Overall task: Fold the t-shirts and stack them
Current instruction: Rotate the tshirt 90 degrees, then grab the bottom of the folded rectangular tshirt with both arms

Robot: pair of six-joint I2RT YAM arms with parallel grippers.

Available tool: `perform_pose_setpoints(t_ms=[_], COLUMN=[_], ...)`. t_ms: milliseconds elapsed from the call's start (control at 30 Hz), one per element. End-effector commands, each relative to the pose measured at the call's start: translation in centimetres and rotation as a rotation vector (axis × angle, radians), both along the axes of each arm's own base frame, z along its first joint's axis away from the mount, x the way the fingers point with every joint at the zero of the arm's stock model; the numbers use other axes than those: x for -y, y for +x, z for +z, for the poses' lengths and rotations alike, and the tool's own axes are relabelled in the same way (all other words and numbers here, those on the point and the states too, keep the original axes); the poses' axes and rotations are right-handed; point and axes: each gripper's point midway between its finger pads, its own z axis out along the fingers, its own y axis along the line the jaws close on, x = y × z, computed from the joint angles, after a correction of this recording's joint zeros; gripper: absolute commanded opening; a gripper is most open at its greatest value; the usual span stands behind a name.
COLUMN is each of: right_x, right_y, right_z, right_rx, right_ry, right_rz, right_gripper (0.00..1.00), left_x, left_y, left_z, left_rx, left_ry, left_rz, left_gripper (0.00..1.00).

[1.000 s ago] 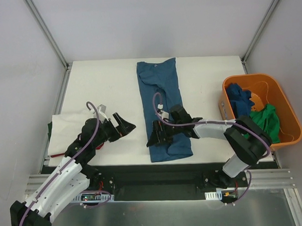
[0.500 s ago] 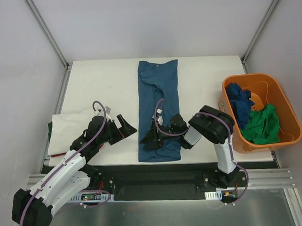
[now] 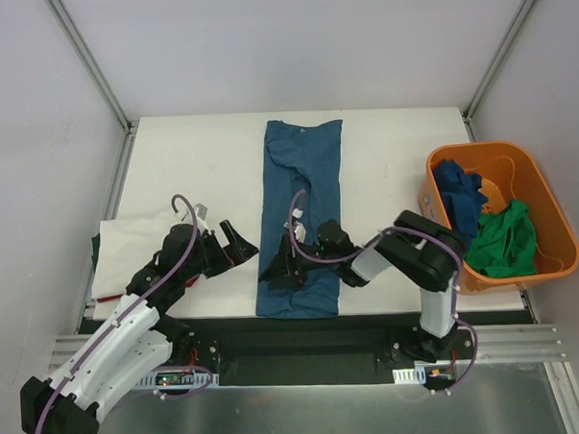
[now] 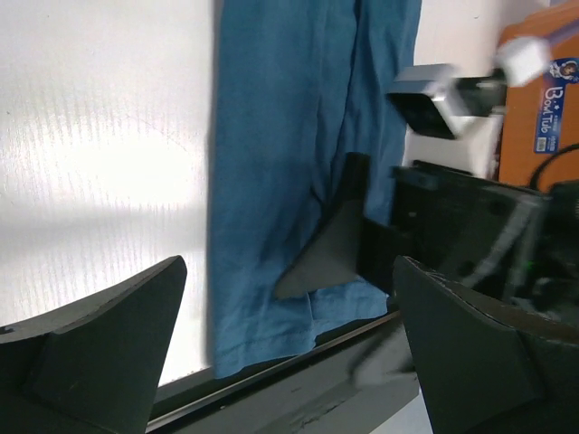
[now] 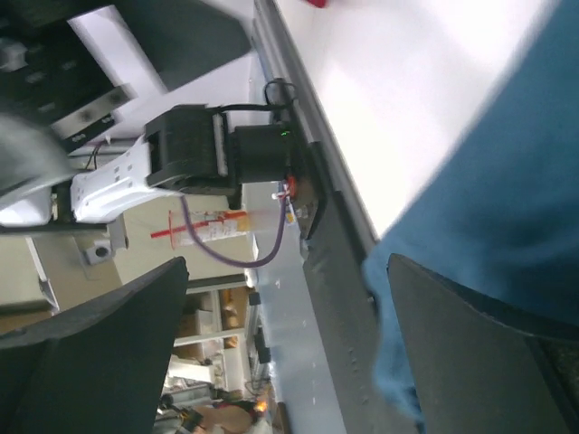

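An orange basket (image 3: 479,153) stands at the worktop's (image 3: 191,164) right edge, holding a dark blue shirt (image 3: 459,195) and a green shirt (image 3: 507,238). A flat white shirt (image 3: 132,245) lies at the near left corner and overhangs the left edge. The blue t-shirt (image 3: 302,168), folded into a long strip, runs down the middle from the far edge to the near edge. The right gripper (image 3: 280,265) lies low over the strip's near end with its fingers spread, and the arm crosses the cloth from the right. The left gripper (image 3: 235,243) is just left of the strip over bare worktop, fingers (image 4: 99,353) spread wide and holding nothing. The two grippers are close together. There is bare worktop on both sides of the strip's far half.
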Motion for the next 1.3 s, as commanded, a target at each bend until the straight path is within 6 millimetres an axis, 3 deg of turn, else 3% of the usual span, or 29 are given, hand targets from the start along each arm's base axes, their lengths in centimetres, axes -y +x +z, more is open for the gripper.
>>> perform_pose_setpoints(t_ms=[0,33,100,133,167,233,267,333,367,400,467,567,600,700,767,867,933,1167,1267], right_x=[-0.1,0.9,1.4,2.6,3.3,5.4,6.3,8.8,9.9,11.2,14.2,16.2,16.8,17.3,17.1,16.7,16.6,17.6,17.7], right_y=[0.8,0.1,0.5,-0.2,-0.1,-0.2,-0.2,-0.3,-0.3,0.2,-0.8,-2.0,-3.0,-4.6,-4.6,-4.4,-4.0,-4.0,-4.2], right_z=[6.9,5.0,7.3,6.2,7.2,6.2,7.3,6.2,7.2,6.8,5.4,3.8,2.1,-0.7,-1.6,-2.7,-3.1,-4.8,-5.4], right_rx=[0.298,0.257,0.419,0.388,0.453,0.478,0.517,0.541,0.565,0.570,0.537,0.466,0.421,0.301,0.240,0.179,0.159,0.103,0.088], right_ry=[0.020,-0.114,-0.156,-0.246,-0.259,-0.399,-0.407,-0.503,-0.505,-0.562,-0.649,-0.691,-0.709,-0.718,-0.726,-0.745,-0.758,-0.806,-0.815], right_rz=[0.017,0.035,0.032,0.053,0.055,0.030,0.001,-0.038,-0.076,-0.131,-0.161,-0.203,-0.182,-0.183,-0.217,-0.252,-0.280,-0.336,-0.337], right_gripper=[0.96,0.96,0.96,0.96,0.96,0.96,0.96,0.96,0.96,0.96,0.96,0.96,0.96,0.97,0.99,0.89,0.78,0.63,0.55], left_x=[-0.5,-0.5,-0.6,-0.7,-0.7,-0.7,-0.6,-0.1,0.0,0.1,0.5,0.8,0.8,0.7,0.7,1.0,1.5,2.3,2.3], left_y=[0.4,0.4,0.1,0.0,-0.2,-0.6,-1.0,-1.8,-2.2,-2.5,-3.6,-5.1,-5.5,-6.9,-7.6,-7.9,-8.4,-9.4,-9.6], left_z=[2.4,2.4,2.5,2.3,2.1,1.6,1.1,0.5,-0.3,-0.6,-1.8,-3.8,-4.3,-6.2,-7.1,-8.0,-8.3,-10.0,-10.4], left_rx=[0.078,0.079,0.078,0.071,0.061,0.039,0.020,-0.016,-0.043,-0.060,-0.112,-0.194,-0.210,-0.281,-0.314,-0.328,-0.344,-0.392,-0.412], left_ry=[0.012,0.013,0.017,0.020,0.023,0.024,0.024,0.008,0.005,0.001,-0.014,-0.027,-0.028,-0.026,-0.033,-0.051,-0.071,-0.086,-0.068], left_rz=[0.007,0.008,0.004,0.002,0.002,-0.013,-0.023,-0.061,-0.071,-0.081,-0.117,-0.148,-0.154,-0.158,-0.149,-0.137,-0.154,-0.180,-0.188], left_gripper=[0.99,0.99,0.99,0.99,0.99,0.99,0.99,0.99,0.99,0.99,0.99,0.99,0.99,0.99,0.98,0.92,0.85,0.71,0.58])
